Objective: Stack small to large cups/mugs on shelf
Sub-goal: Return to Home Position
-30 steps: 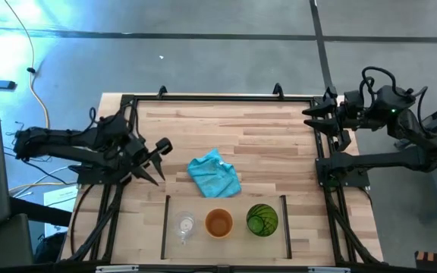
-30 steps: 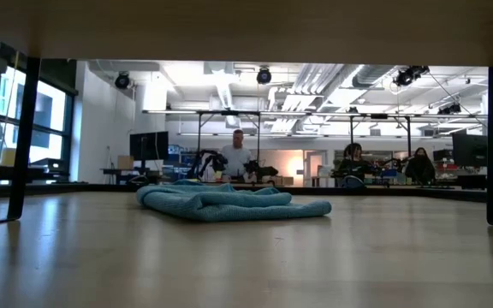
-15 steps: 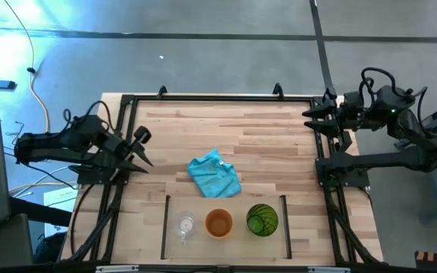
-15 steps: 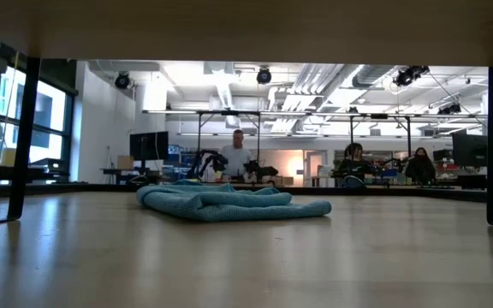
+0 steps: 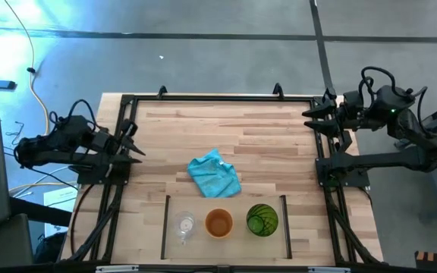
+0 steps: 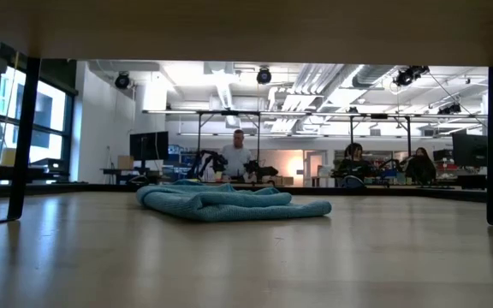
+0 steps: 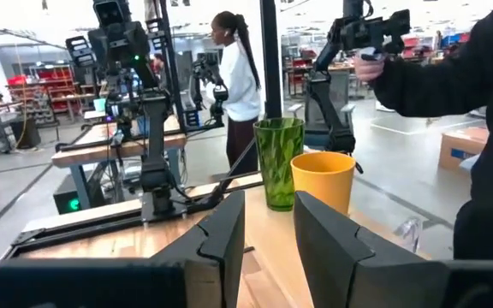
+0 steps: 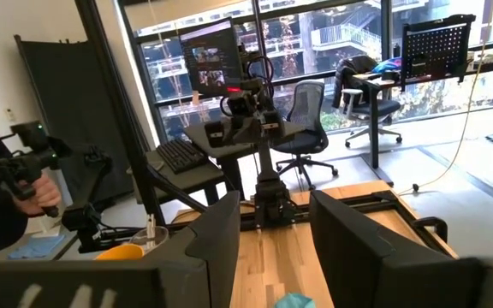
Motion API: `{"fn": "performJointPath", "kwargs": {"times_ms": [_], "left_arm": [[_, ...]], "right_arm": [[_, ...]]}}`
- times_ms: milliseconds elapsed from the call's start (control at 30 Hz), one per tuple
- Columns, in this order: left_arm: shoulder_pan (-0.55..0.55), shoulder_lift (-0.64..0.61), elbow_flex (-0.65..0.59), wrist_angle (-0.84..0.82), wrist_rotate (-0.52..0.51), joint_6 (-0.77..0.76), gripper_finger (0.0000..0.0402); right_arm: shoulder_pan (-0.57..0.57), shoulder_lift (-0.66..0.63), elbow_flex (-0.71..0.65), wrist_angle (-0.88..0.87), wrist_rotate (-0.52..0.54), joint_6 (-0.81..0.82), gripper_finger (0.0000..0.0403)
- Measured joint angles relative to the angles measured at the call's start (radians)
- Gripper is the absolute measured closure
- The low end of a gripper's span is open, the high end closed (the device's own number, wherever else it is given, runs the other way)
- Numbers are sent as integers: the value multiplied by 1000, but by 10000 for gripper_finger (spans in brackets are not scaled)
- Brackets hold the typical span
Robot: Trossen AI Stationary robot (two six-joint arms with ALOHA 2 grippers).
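Observation:
Three cups stand upright in a row on the shelf point(image 5: 165, 227), the outlined rectangle at the table's near edge: the small clear glass point(image 5: 184, 225), the orange cup point(image 5: 218, 223) and the green tumbler point(image 5: 262, 220). The left wrist view shows the green tumbler point(image 7: 278, 162), the orange cup point(image 7: 323, 181) and the clear glass point(image 7: 409, 233) beyond my fingers. My left gripper point(image 5: 132, 144) point(image 7: 268, 210) is open over the table's left edge, well away from the cups. My right gripper point(image 5: 312, 118) point(image 8: 274, 214) waits open at the far right corner.
A crumpled light-blue cloth point(image 5: 214, 174) point(image 6: 229, 203) lies mid-table, just beyond the shelf. The black metal frame point(image 5: 218, 97) runs along the far, left and right edges. A person's dark sleeve point(image 7: 486, 128) fills the left wrist view's side; other people stand in the room behind.
My left gripper has drawn back from near the cloth toward the table's left edge and now sits over the frame there. The cups and cloth have stayed put.

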Motion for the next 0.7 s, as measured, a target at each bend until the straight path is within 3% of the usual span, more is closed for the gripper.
{"fn": "performJointPath", "kwargs": {"times_ms": [233,700], "left_arm": [[1,-101,-58,19,-13,-8,309],[1,-248,-290,242,-95,-57,309]], "right_arm": [[0,0,0,0,1,-8,268],[0,0,0,0,3,-8,268]]}}
